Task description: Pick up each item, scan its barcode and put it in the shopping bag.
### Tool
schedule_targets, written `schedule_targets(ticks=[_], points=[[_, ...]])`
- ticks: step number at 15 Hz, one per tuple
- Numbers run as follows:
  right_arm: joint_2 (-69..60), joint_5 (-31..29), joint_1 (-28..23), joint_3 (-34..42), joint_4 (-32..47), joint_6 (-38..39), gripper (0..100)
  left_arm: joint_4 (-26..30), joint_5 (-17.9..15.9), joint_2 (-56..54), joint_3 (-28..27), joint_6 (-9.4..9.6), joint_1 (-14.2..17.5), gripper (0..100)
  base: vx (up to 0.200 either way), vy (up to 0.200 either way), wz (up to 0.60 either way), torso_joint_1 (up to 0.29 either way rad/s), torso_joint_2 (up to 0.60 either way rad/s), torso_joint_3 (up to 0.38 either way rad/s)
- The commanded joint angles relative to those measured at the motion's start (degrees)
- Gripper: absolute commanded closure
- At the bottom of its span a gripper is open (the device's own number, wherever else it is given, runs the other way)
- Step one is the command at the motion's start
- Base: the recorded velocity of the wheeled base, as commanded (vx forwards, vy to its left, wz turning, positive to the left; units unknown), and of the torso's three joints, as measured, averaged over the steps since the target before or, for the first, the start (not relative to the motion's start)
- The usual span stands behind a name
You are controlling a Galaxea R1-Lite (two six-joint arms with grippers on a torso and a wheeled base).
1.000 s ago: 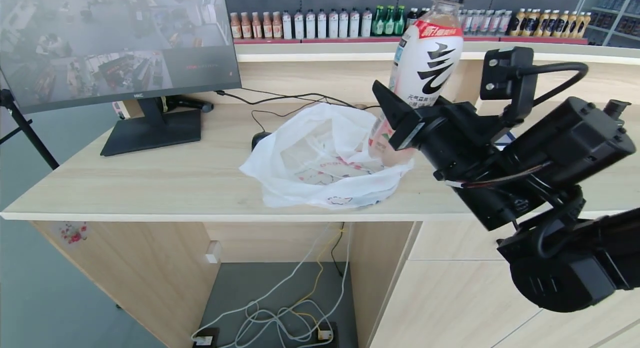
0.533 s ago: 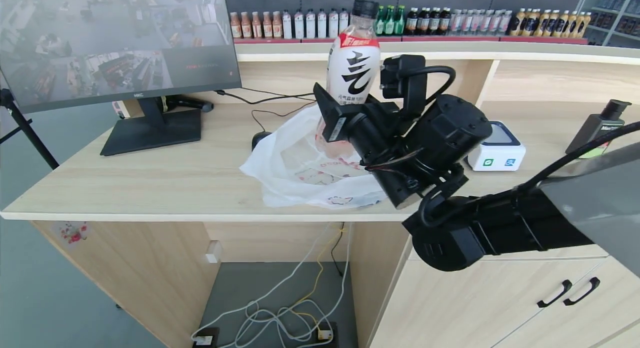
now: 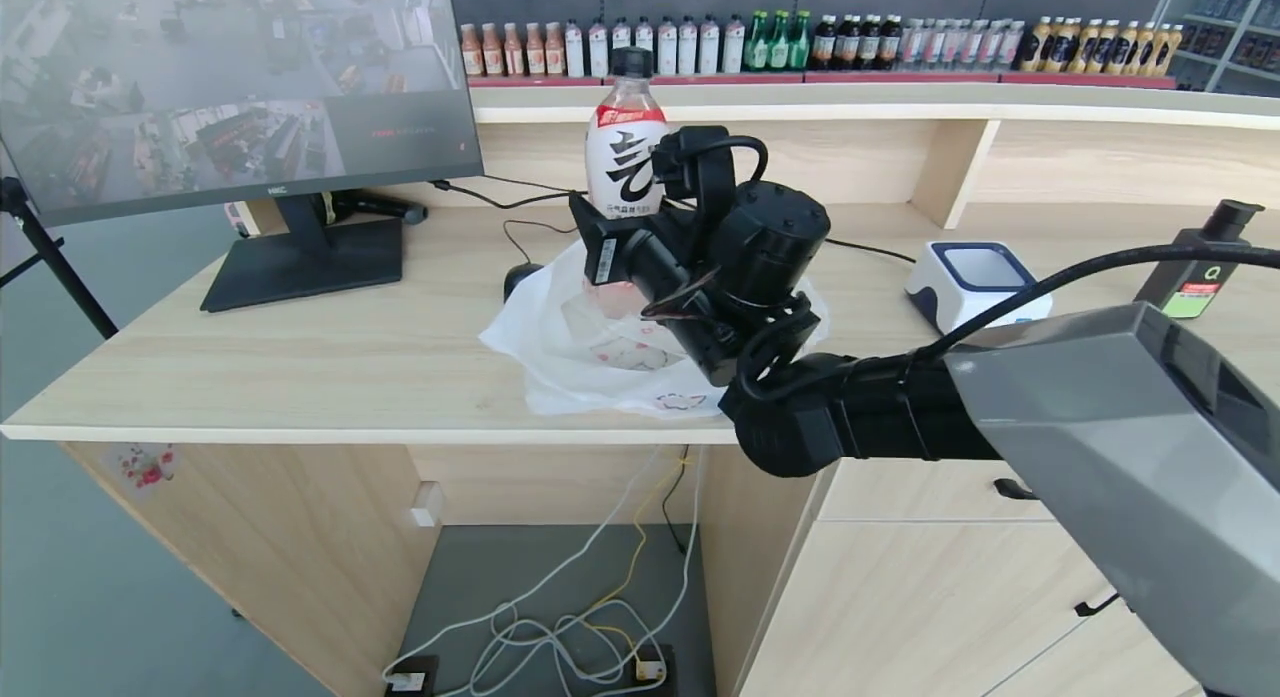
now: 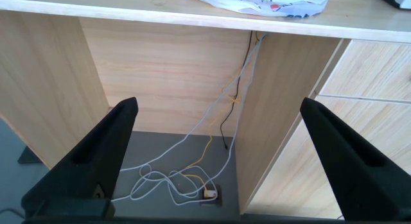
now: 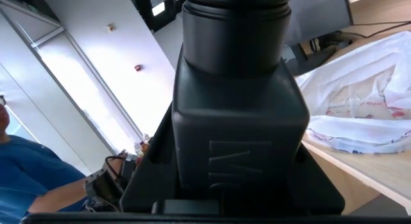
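The right pincer [image 3: 618, 262] is seen clamped on the lower part of a drink bottle [image 3: 625, 167], which is held upright, its black cap uppermost and its white label above the fingers. Directly beneath the pincer a white plastic shopping bag [image 3: 545, 327] is spread open on the wooden counter [image 3: 300, 367], and the bottle's lower end is placed at the bag's mouth; whether it touches the plastic cannot be told. Just beyond the bag, on the side away from the arm, a black mouse [image 3: 518, 275] is found. Farther out on that side a monitor [image 3: 230, 87] is set on its stand. On the arm's side, well apart from the pincer, a white scanner [image 3: 975, 282] is placed, and a dark bottle [image 3: 1195, 262] beyond it. Behind the counter, rows of bottles [image 3: 800, 42] are lined on a shelf. The left pincer [image 4: 221, 166] is held below counter level with its fingers wide apart and nothing between them; ahead of it, loose cables [image 4: 192, 179] are seen under the counter.
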Motion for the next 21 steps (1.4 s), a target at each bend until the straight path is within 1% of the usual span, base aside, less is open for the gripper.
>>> schedule_targets(ticks=[1, 4, 8, 9, 10, 11, 13, 15, 16, 18, 20, 21], points=[[0.02, -0.01, 0.01, 0.31, -0.06, -0.12, 100, 0.00, 0.00, -0.01, 0.00, -0.01, 0.04, 0, 0.000, 0.000, 0.00, 0.000, 0.00, 0.000], [0.20, -0.53, 0.01, 0.48, -0.06, -1.70, 100, 0.00, 0.00, -0.01, 0.00, -0.01, 0.04, 0, 0.000, 0.000, 0.00, 0.000, 0.00, 0.000], [0.64, -0.62, 0.01, 0.84, -0.06, -5.83, 100, 0.00, 0.00, -0.01, 0.00, -0.01, 0.04, 0, 0.000, 0.000, 0.00, 0.000, 0.00, 0.000], [0.90, -2.20, 0.01, 0.66, -0.06, -9.96, 100, 0.00, 0.00, -0.01, 0.00, -0.01, 0.04, 0, 0.000, 0.000, 0.00, 0.000, 0.00, 0.000], [1.34, -5.63, 0.01, -0.13, 0.47, -13.04, 100, 0.00, 0.00, -0.01, 0.00, -0.01, 0.04, 0, 0.000, 0.000, 0.00, 0.000, 0.00, 0.000], [1.16, -9.67, 0.10, -1.36, 3.11, -16.20, 100, 0.00, 0.00, -0.01, 0.00, -0.01, 0.04, 0, 0.000, 0.000, 0.00, 0.000, 0.00, 0.000], [0.90, -20.22, 0.01, -5.67, 7.06, -21.74, 100, 0.00, 0.00, -0.01, 0.00, -0.01, 0.04, 0, 0.000, 0.000, 0.00, 0.000, 0.00, 0.000], [1.16, -27.43, -0.95, -7.95, 7.41, -27.98, 100, 0.00, 0.00, -0.01, 0.00, -0.01, 0.04, 0, 0.000, 0.000, 0.00, 0.000, 0.00, 0.000], [1.25, -29.36, -1.74, -7.69, 7.41, -30.71, 100, 0.00, 0.00, -0.01, 0.00, -0.01, 0.04, 0, 0.000, 0.000, 0.00, 0.000, 0.00, 0.000], [1.51, -33.93, -5.00, -7.51, 6.80, -38.97, 100, 0.00, 0.00, -0.01, 0.00, -0.01, 0.04, 0, 0.000, 0.000, 0.00, 0.000, 0.00, 0.000], [2.31, -36.83, -7.37, -7.78, 2.84, -44.42, 100, 0.00, 0.00, -0.01, 0.00, -0.01, 0.04, 0, 0.000, 0.000, 0.00, 0.000, 0.00, 0.000], [3.27, -37.80, -8.69, -8.30, 0.21, -45.38, 100, 0.00, 0.00, -0.01, 0.00, -0.01, 0.04, 0, 0.000, 0.000, 0.00, 0.000, 0.00, 0.000]])
